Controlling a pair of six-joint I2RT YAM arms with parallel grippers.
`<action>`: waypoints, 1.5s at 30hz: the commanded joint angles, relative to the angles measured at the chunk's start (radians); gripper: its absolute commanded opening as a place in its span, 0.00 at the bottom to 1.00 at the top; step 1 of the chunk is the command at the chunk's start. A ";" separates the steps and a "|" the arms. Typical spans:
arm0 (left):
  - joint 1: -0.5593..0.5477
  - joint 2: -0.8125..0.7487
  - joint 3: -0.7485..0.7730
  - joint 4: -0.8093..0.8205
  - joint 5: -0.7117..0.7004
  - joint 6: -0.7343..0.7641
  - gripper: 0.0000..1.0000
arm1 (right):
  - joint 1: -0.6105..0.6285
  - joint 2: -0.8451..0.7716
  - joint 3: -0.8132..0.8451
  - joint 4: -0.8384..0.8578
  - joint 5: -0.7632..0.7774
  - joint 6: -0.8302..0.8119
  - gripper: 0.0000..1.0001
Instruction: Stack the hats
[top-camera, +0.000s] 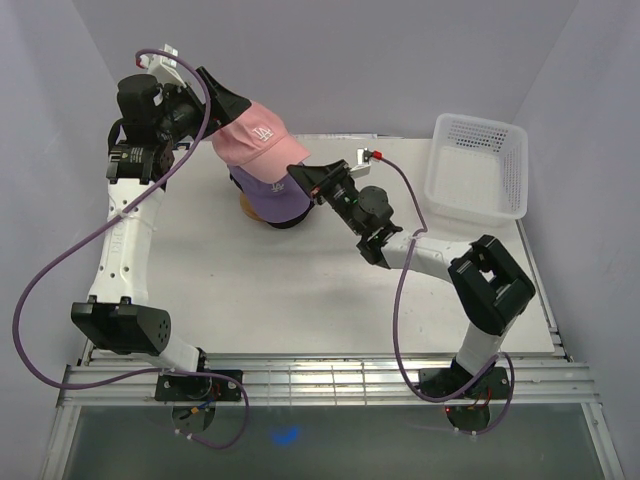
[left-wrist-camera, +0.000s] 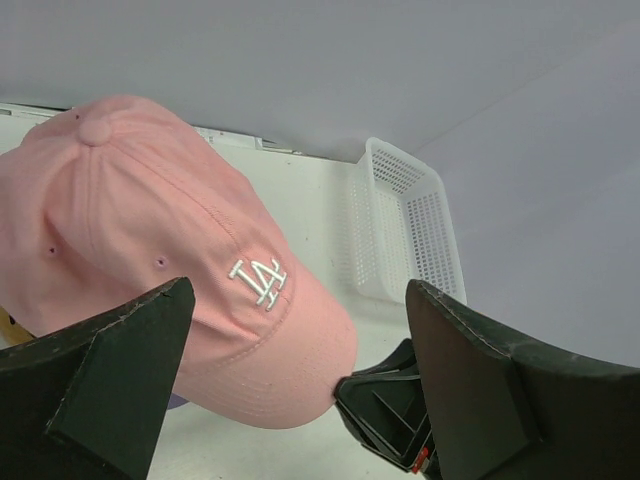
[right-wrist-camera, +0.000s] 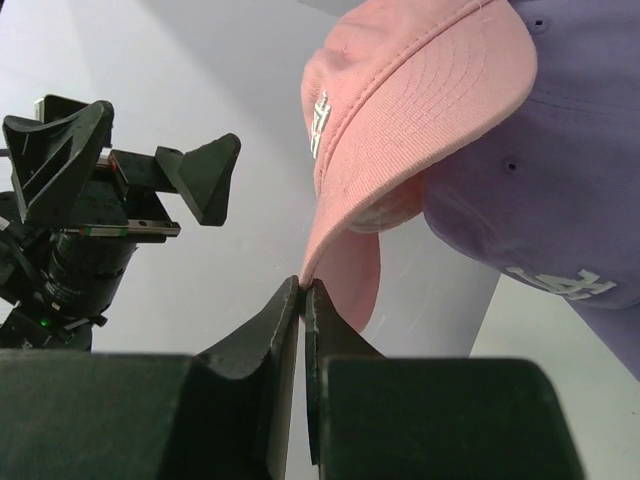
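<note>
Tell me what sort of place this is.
Probably a robot test booth in a lab: left arm and right arm bolted to a white table, plain walls around it, a pink cap and basket as props.

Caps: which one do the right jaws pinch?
The pink LA cap, pinched at its brim edge; it sits atop the lavender cap.

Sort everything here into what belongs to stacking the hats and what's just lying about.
Belongs to the job: pink LA cap, its brim pinched by the right gripper; lavender cap underneath; wooden stand, barely visible under the caps.
Lying about: white mesh basket.
</note>
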 joint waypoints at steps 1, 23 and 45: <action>-0.005 -0.013 -0.004 -0.002 -0.001 0.015 0.97 | -0.020 -0.081 -0.048 0.147 0.059 0.018 0.08; -0.023 0.123 0.021 -0.008 -0.037 0.052 0.97 | -0.063 -0.056 -0.260 0.121 0.041 0.111 0.08; -0.023 0.206 0.075 -0.049 -0.097 0.088 0.97 | -0.100 0.180 -0.082 -0.156 -0.051 0.205 0.08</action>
